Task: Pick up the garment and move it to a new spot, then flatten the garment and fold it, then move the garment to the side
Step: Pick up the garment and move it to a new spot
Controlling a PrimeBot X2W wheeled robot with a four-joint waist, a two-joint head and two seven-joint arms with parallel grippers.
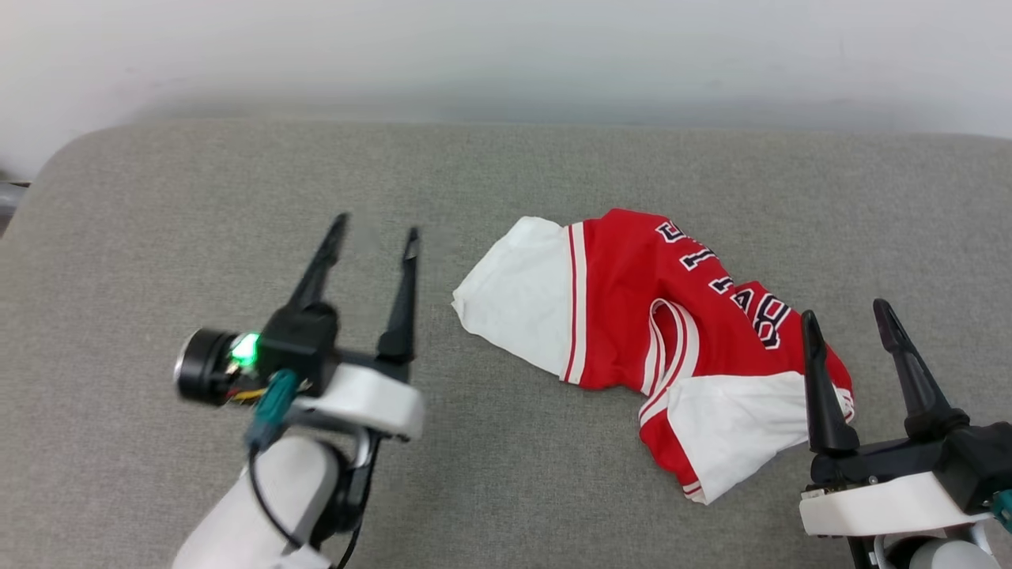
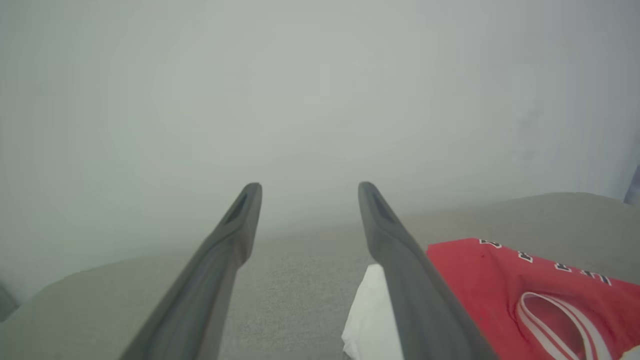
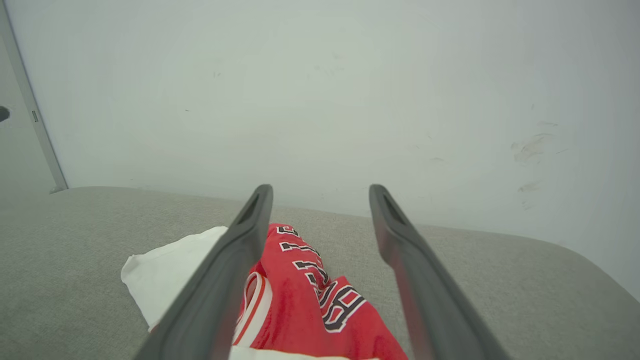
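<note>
Garment [image 1: 624,316] is crumpled on the grey fabric surface [image 1: 158,237], centre-right in head view, not flat. One white sleeve sticks out to the left and the other is bunched at the lower right. Striped neck trim faces up in the middle. Black white-outlined lettering runs along the upper-right fold, only partly readable. Left pincer [image 1: 377,225] is spread wide and empty, held over the surface just left of the left-hand sleeve, no contact. In its wrist view the sleeve corner sits behind the finger on that view's right, bare surface between the fingers. Right pincer [image 1: 844,310] is also spread apart and empty, at the garment's lower-right end. In head view one finger overlaps the edge of the bunched sleeve, can't tell if it touches. Its wrist view has the red lettered part between the two fingers. Green light [image 1: 245,348] is lit on the left wrist. Pale wall [image 1: 506,47] stands behind the surface.
</note>
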